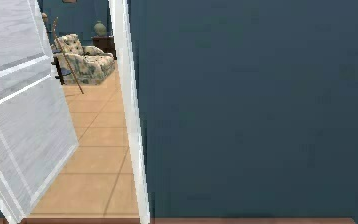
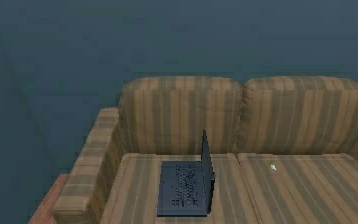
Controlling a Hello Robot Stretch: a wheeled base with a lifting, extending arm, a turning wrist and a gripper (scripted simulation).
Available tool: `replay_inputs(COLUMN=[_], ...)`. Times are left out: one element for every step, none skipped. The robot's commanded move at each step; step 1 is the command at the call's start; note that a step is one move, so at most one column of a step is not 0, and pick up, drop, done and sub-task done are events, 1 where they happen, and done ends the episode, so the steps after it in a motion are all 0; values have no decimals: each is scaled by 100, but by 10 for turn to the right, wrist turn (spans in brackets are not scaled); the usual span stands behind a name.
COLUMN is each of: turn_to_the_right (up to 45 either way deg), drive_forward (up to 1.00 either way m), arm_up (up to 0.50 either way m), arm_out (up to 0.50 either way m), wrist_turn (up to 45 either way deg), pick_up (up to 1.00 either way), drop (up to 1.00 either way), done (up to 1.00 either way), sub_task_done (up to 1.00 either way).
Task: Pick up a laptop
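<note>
Laptop (image 2: pixel 182 188) first: it sits open on the sofa (image 2: pixel 187 110), on the seat cushion at 6 o'clock in the arm side view. Its dark keyboard lies flat on the stripes and its screen stands upright along the base's 3 o'clock edge, seen nearly edge-on. The backrest rises behind it at 12 o'clock, an armrest (image 2: pixel 87 170) lies at 8 o'clock, and a small pale speck (image 2: pixel 274 167) rests on the next cushion at 4 o'clock, well apart from the laptop. Ahead of me a dark blue wall (image 1: pixel 247 100) takes the forward view from 12 round to 5 o'clock. At 9 o'clock a white door (image 1: pixel 22 110) stands ajar, and beside it a tiled floor (image 1: pixel 97 150) runs up to a patterned armchair (image 1: pixel 84 58) at 10 o'clock. As I judge it, the approach is done — I stand alongside the sofa with the laptop on my reaching side — but the pick is all left, since the laptop lies on its cushion, not yet lifted. What remains is to reach out, come down to it, take it and raise it clear. Of my arm's pose and my gripper's state I cannot tell anything, and I won't guess.
</note>
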Motion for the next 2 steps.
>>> replay_inputs(turn_to_the_right=[0,0], drive_forward=[0,0], arm_up=[50,8], arm_out=[0,0], wrist_turn=[0,0], pick_up=[0,0], drop=[0,0], done=[0,0], sub_task_done=[0,0])
